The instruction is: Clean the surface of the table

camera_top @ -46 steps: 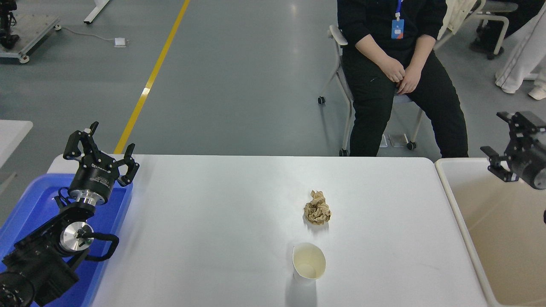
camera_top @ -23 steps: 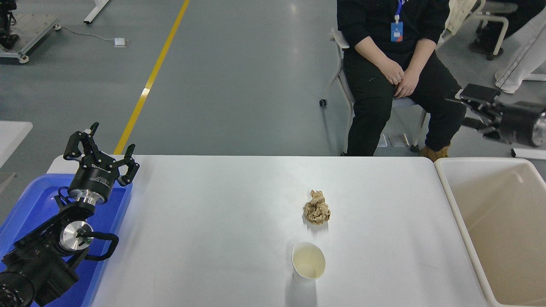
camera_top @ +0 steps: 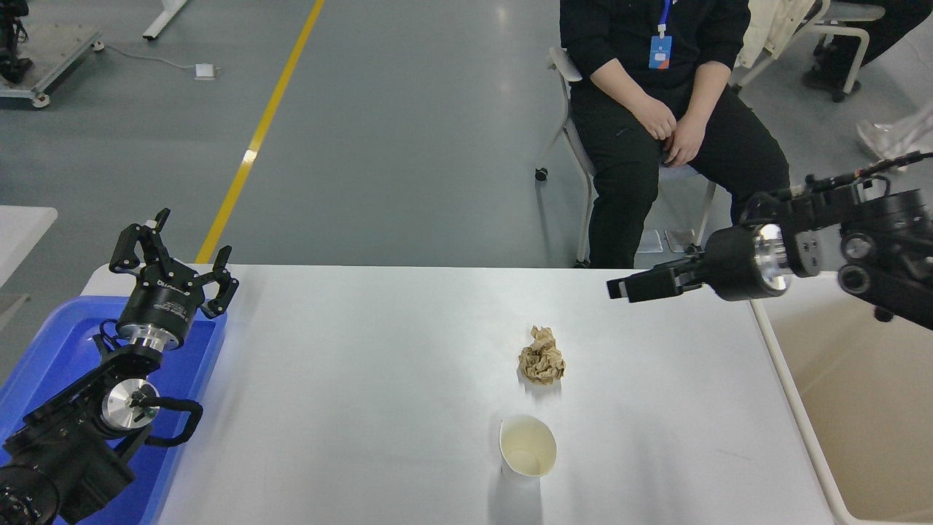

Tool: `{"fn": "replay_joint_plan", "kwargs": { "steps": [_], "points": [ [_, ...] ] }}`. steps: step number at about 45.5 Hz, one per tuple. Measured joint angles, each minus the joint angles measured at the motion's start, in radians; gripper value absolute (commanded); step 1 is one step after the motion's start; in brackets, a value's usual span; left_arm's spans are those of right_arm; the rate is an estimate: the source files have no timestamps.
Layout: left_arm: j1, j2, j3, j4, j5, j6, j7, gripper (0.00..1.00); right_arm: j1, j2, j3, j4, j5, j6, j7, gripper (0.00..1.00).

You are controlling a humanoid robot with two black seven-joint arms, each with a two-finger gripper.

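The white table surface (camera_top: 364,379) carries a crumpled brown paper ball (camera_top: 541,356) near its middle and an upright, empty paper cup (camera_top: 528,446) just in front of the ball. My right gripper (camera_top: 631,286) reaches in from the right edge and points left. It hovers over the table's far right part, to the right of and beyond the ball, touching nothing. It is seen side-on, so its opening does not show. My left gripper (camera_top: 173,246) is parked open and empty at the lower left.
A blue plastic tray (camera_top: 51,350) lies under the left arm at the table's left edge. A beige rectangular bin (camera_top: 860,408) stands off the right edge. A person in black (camera_top: 656,109) sits on a chair beyond the far edge.
My right gripper has swung from above the beige bin, up past the far right, then left and down over the table's far right part. The left arm, ball and cup have not moved.
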Motion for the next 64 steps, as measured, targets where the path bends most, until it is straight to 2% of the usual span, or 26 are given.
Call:
{"fn": "replay_joint_plan", "kwargs": {
  "steps": [20, 44, 64],
  "points": [
    [0.0, 0.0, 0.0, 0.0, 0.0, 0.0, 0.0, 1.0, 0.036, 0.173, -0.148, 0.013, -0.058, 0.005, -0.003, 0.99],
    [0.0, 0.0, 0.0, 0.0, 0.0, 0.0, 0.0, 1.0, -0.053, 0.213, -0.154, -0.006, -0.046, -0.002, -0.018, 0.99],
    [0.0, 0.0, 0.0, 0.0, 0.0, 0.0, 0.0, 1.0, -0.136, 0.248, -0.099, -0.098, 0.081, -0.01, -0.117, 0.99]
  ]
}}
